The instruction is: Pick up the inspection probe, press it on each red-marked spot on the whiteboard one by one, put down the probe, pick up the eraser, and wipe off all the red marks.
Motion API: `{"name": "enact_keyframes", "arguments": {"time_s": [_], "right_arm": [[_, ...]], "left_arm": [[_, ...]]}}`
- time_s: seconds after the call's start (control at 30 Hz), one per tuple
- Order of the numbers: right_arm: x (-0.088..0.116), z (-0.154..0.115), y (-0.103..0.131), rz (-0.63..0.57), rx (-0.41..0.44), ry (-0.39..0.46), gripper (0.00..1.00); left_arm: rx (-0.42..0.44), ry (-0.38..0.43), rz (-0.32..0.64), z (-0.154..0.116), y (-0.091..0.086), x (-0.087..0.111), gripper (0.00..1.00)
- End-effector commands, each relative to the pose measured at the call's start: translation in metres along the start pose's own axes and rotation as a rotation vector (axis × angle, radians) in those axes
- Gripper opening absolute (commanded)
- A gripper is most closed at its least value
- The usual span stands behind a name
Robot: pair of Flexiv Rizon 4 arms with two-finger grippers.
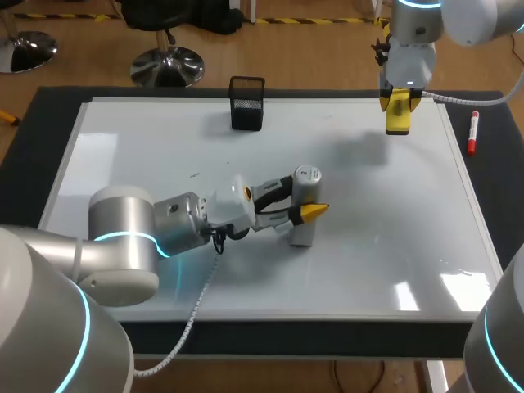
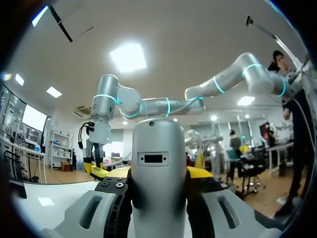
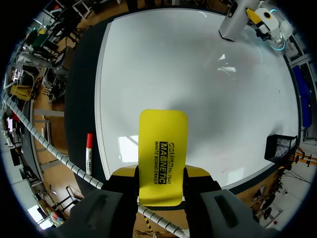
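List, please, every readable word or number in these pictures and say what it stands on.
"MAGNETIC": on the yellow rectangular eraser in the right gripper.
"WHITE BOARD ERASER": same eraser.
Small print beside them: too small to read.
Mark atop the grey cylindrical probe: "2".

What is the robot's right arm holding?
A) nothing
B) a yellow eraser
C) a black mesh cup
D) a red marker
B: the right tool grips the yellow eraser from both sides; the red marker lies beside the whiteboard.
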State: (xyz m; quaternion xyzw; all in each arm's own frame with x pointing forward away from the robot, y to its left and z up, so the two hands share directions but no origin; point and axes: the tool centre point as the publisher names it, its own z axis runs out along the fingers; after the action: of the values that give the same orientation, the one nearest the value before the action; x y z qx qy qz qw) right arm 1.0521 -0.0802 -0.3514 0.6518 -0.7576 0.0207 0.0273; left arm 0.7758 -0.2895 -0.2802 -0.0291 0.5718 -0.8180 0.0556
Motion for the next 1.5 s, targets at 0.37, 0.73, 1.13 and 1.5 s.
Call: {"name": "enact_keyframes", "arguments": {"time_s": [0.37, 0.73, 1.13, 1.5], "right_arm": [[0.0, -0.001, -0.001, -0.002, 0.0, 0.004, 0.0], [0.0, -0.001, -0.001, -0.002, 0.0, 0.004, 0.0], [0.0, -0.001, -0.001, -0.002, 0.0, 0.004, 0.0], [0.0, -0.001, -0.001, -0.002, 0.0, 0.004, 0.0]], "left_arm": [[0.004, 0.009, 0.001, -0.001, 0.009, -0.001, 0.0], [-0.005, 0.014, 0.003, -0.001, 0.008, 0.002, 0.0], [-0.018, 0.018, 0.008, -0.003, 0.005, 0.005, 0.0], [0.021, 0.026, 0.056, 0.003, -0.022, 0.004, 0.0]]}}
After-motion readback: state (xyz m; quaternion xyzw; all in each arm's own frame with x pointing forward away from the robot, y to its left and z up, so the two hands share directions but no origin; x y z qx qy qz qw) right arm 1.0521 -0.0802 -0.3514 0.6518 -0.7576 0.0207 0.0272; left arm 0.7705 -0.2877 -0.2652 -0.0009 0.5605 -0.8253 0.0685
